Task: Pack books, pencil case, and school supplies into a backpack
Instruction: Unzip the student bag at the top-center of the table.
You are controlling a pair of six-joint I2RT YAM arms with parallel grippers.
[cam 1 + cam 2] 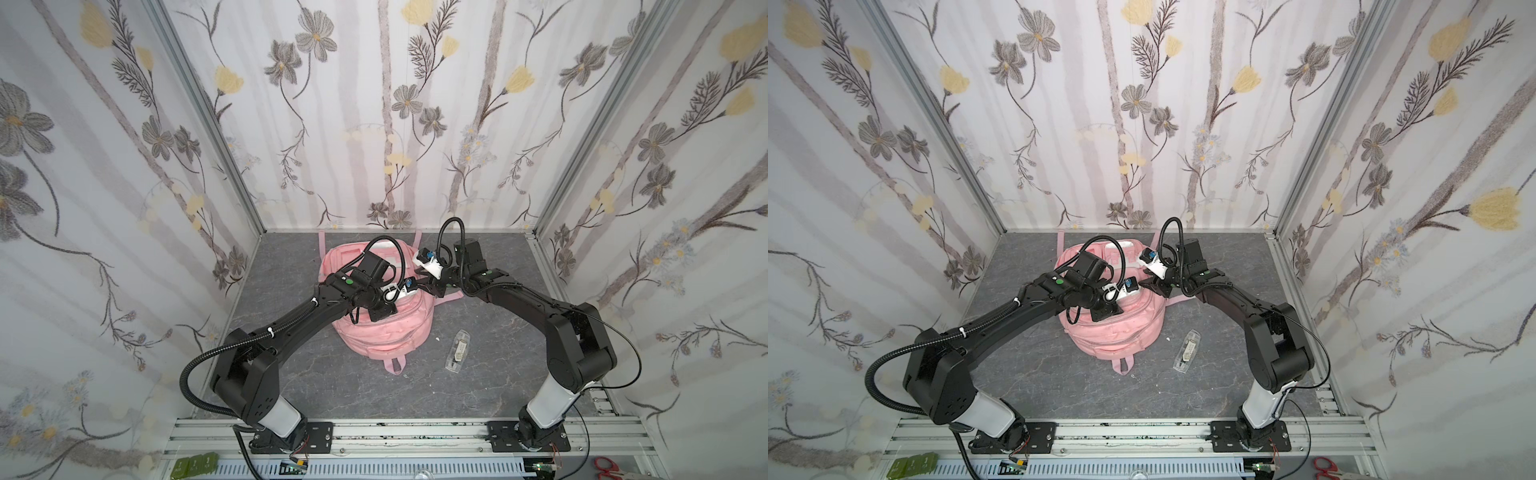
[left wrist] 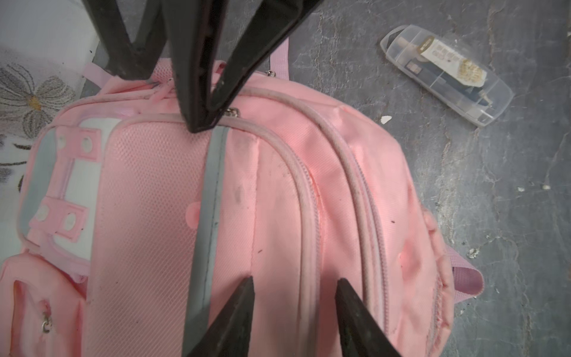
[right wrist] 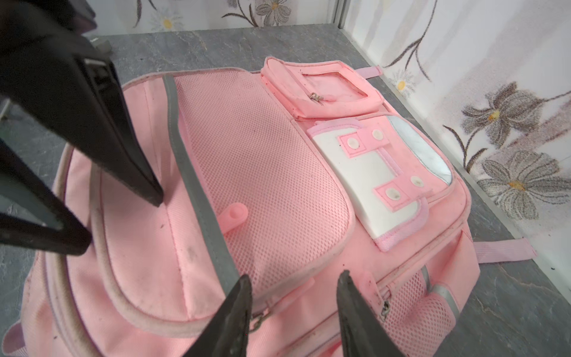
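Pink backpack (image 1: 386,336), grey-striped and white-patched, on a dark grey marbled table (image 1: 332,386).

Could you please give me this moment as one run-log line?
left gripper: open, over backpack | right gripper: open, over backpack | clear case: on table beside backpack, unpacked

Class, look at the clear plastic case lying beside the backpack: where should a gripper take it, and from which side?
Probably from above, pinching the clear case across its narrow middle: it lies flat on the table, both long sides unobstructed.

Backpack (image 1: 386,332) middle hidden under left arm (image 1: 291,320), clear case (image 1: 457,349) label illegible
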